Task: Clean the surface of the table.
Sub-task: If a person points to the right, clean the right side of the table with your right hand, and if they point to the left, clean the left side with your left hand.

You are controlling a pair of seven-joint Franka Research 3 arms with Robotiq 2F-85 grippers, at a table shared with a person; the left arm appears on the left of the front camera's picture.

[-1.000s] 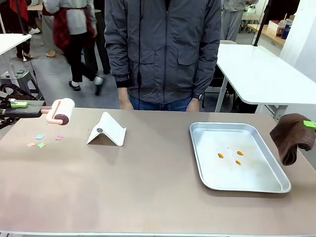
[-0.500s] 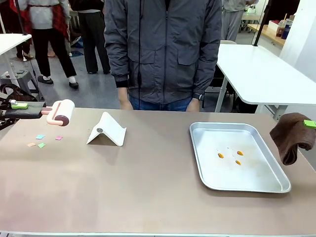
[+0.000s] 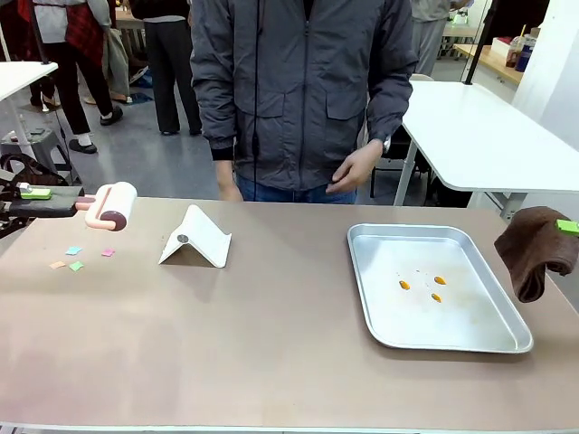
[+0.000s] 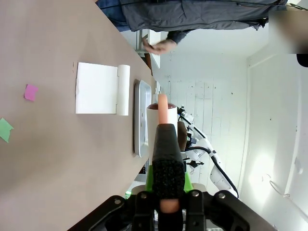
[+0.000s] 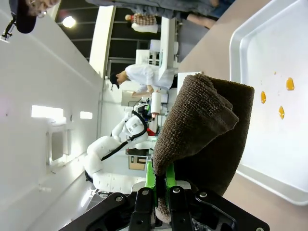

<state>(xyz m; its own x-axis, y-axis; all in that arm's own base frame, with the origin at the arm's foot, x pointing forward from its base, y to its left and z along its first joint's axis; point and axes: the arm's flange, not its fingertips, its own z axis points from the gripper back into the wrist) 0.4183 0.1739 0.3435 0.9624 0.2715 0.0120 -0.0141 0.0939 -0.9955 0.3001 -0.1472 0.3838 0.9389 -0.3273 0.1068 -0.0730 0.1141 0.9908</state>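
The brownish-tan table (image 3: 271,344) spans the front view. Small coloured paper scraps (image 3: 74,250) lie on its left part. Above the left edge, my left gripper (image 3: 36,193) is shut on the pink handle of a lint roller (image 3: 113,204), whose roll hangs well above the top. In the left wrist view the roller (image 4: 161,120) points out from between my left gripper's (image 4: 166,195) fingers. At the far right my right gripper (image 3: 567,227) is shut on a brown cloth (image 3: 534,249) that droops beside the table's edge. The cloth (image 5: 202,125) hangs over my right gripper (image 5: 161,187).
A silver metal tray (image 3: 470,316) with three small orange spots (image 3: 440,280) lies on the right half. A white folded stand (image 3: 194,237) sits left of centre near the far edge. A person in a grey jacket stands at the far side, one hand (image 3: 353,172) raised.
The person's hand on the picture's right has lifted from beside the table edge to waist height. Both arms and what they hold stay still.
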